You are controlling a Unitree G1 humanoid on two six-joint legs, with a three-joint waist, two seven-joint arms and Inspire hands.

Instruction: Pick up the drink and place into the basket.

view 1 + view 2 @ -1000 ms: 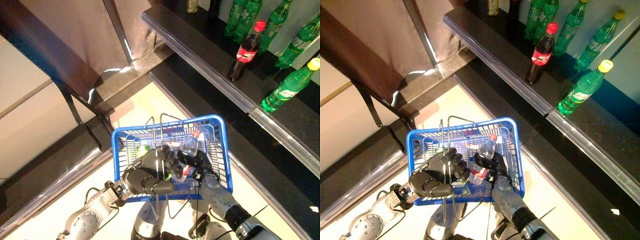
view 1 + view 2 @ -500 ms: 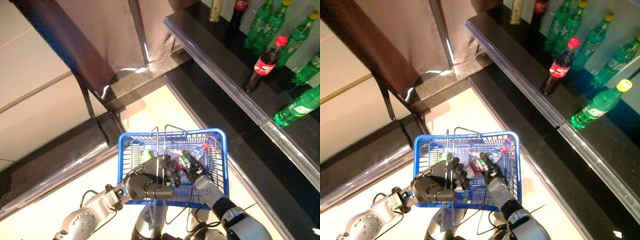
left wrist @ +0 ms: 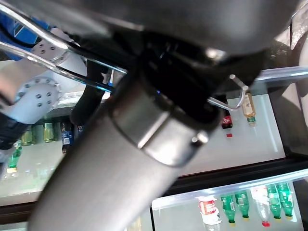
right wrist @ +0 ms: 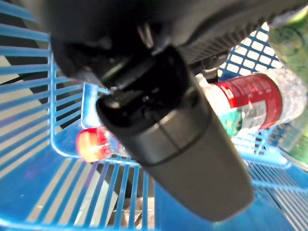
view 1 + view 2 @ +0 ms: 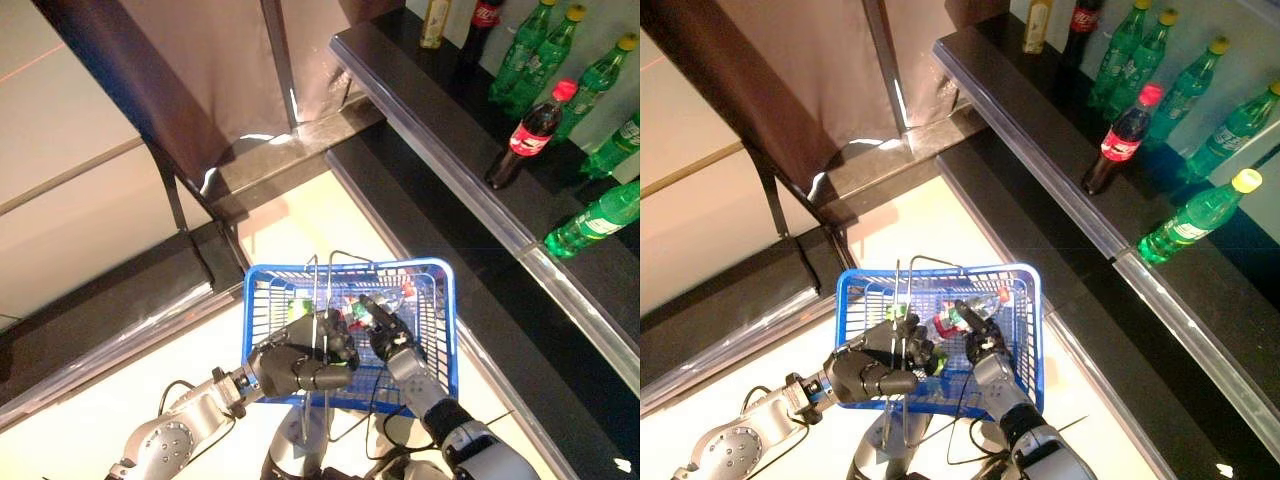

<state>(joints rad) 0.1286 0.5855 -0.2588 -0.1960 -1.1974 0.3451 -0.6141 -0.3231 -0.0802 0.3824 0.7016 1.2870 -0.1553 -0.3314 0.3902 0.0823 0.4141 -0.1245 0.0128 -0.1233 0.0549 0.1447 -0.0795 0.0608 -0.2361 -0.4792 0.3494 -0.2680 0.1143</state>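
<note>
The blue basket point(image 5: 441, 330) hangs raised in front of me. My left hand point(image 5: 298, 368) is shut on its thin wire handles point(image 5: 318, 290). A clear drink bottle point(image 5: 986, 303) with a red label and a red cap lies on its side inside the basket at the far right. It also shows in the right wrist view point(image 4: 255, 98), past the thumb and free of it. My right hand point(image 5: 390, 340) is inside the basket just short of the bottle, with its fingers spread open and holding nothing.
A green drink point(image 5: 297, 307) and other drinks lie in the basket. A black stepped shelf point(image 5: 430, 100) runs along the right, with green bottles point(image 5: 590, 220) and a dark cola bottle point(image 5: 525, 135) on it. A dark post point(image 5: 280, 60) stands ahead.
My right hand has let go of the clear bottle, which now lies in the basket, and has moved down a little. The camera view has shifted.
</note>
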